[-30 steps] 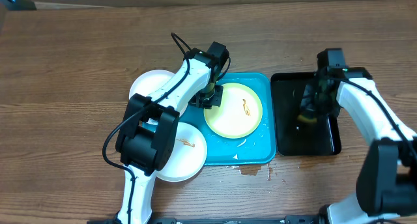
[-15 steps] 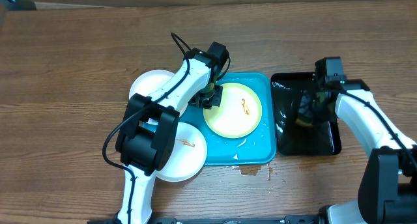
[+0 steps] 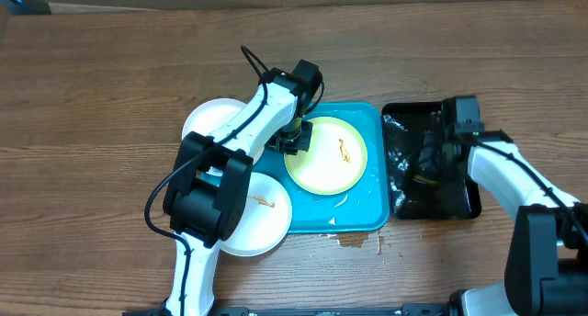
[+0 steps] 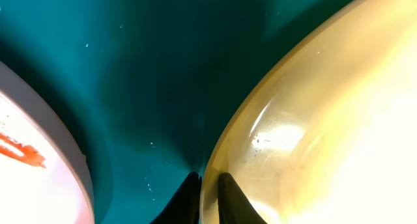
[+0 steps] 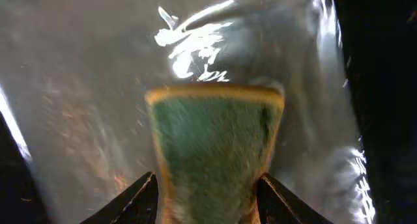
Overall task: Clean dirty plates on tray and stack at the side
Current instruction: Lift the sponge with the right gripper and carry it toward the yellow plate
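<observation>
A pale yellow-green plate (image 3: 329, 155) with a brown smear lies on the turquoise tray (image 3: 367, 215). My left gripper (image 3: 296, 138) is shut on its left rim; the left wrist view shows the fingers (image 4: 208, 191) pinching the yellowish rim (image 4: 313, 120) over the tray floor (image 4: 150, 68). One white plate (image 3: 209, 121) lies left of the tray, another white plate (image 3: 262, 213) with a brown smear sits at the tray's front left. My right gripper (image 3: 434, 164) is over the black tray (image 3: 464, 201), open over a green sponge (image 5: 212, 146).
The black tray holds shiny water (image 3: 400, 155), also seen in the right wrist view (image 5: 78, 87). A small wet spill (image 3: 354, 240) lies on the wooden table in front of the turquoise tray. The left arm (image 3: 211, 183) crosses over the white plates.
My right gripper has moved down into the black tray with the sponge, stirring the water. The left gripper has pulled the yellow-green plate slightly left.
</observation>
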Motion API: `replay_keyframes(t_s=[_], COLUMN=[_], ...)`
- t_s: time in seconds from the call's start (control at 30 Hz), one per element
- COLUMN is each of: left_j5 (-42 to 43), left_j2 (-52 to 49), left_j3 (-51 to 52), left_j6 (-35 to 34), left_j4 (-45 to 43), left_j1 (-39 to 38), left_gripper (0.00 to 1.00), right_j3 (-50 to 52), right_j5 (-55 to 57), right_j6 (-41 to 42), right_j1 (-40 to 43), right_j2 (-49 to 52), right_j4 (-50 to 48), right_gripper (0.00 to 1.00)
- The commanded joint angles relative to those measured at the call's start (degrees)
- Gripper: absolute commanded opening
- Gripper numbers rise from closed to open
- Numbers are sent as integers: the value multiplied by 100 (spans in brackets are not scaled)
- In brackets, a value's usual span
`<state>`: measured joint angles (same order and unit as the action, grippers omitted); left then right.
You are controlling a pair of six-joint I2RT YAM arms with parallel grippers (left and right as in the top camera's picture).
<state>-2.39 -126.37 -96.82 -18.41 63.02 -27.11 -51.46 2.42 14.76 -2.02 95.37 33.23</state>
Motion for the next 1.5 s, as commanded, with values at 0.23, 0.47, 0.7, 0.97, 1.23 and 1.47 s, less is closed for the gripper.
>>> replay_keyframes(t_s=[0.23,0.47,0.7,0.97,1.23,1.47], left_j5=[-57,-59,22,188,201,203], left_j2=[-70,-70,-70,-70,-70,-72], left_j3=[-42,-42,-42,-42,-42,-42], left_j6=[-2,0,-4,0,0,-4], left_j4=[13,-7,-48,-68,-70,-74], left_j1=[46,48,35,13,11,11], left_gripper=[14,14,25,4,4,4], right_j3=[343,-361,-1261,-1342,-1357,-1648], right_j5=[52,52,52,850,968,796], right_j6=[4,-17,-50,-245,-166,-146], right_j1=[-17,-17,-92,-603,-664,-660], right_j2=[-70,-127,-173,-175,-175,-195], right_j4=[-374,417,1515,1718,1818,2260], right_gripper=[13,4,4,4,4,4])
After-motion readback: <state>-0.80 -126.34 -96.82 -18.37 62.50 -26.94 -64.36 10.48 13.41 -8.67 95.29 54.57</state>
